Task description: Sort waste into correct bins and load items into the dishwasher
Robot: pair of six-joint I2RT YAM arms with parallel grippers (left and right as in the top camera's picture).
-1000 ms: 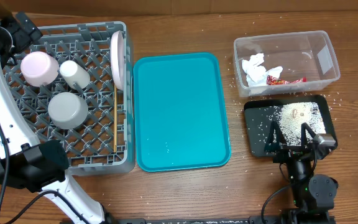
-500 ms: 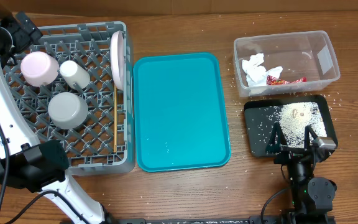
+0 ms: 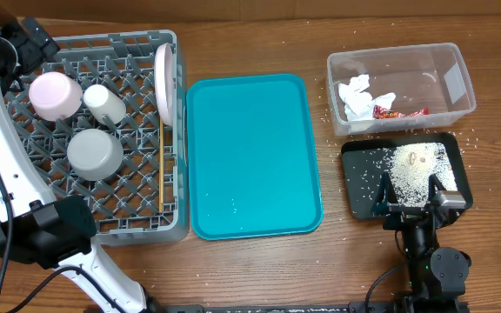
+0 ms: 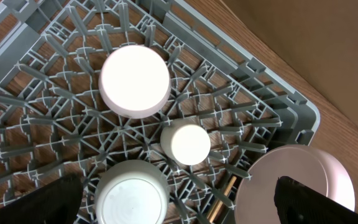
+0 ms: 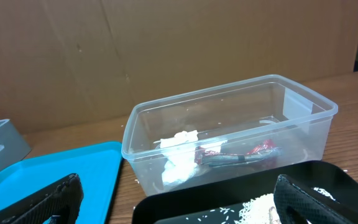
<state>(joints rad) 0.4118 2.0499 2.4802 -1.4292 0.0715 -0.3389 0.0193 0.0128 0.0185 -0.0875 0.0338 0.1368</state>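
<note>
Since all the dishes sit in the grey rack [image 3: 103,36] and the teal tray [image 3: 255,156] holds only a few specks, the task looks basically done.

- **Rack:** pink dish [image 3: 55,96], white cup [image 3: 105,103] and white bowl [image 3: 94,154] are mouth-down, presumably to drain. The plate [image 3: 163,83] stands on edge at the right wall, and the chopsticks [image 3: 161,165] lie flat just below it.
- **Waste:** it is split by type. Tissue [image 3: 355,94] and red wrapper [image 3: 398,111] are in the clear tub [image 3: 459,83], and the rice [image 3: 416,165] is piled on the black tray [image 3: 359,200]. Stray grains dot the desk [image 3: 337,252] around both bins.
- **Left tool** [image 4: 185,199]: wide open and empty, hovering over the rack's far-left corner.
- **Right tool** [image 3: 410,188]: wide open and empty, over the black tray's near edge.
</note>
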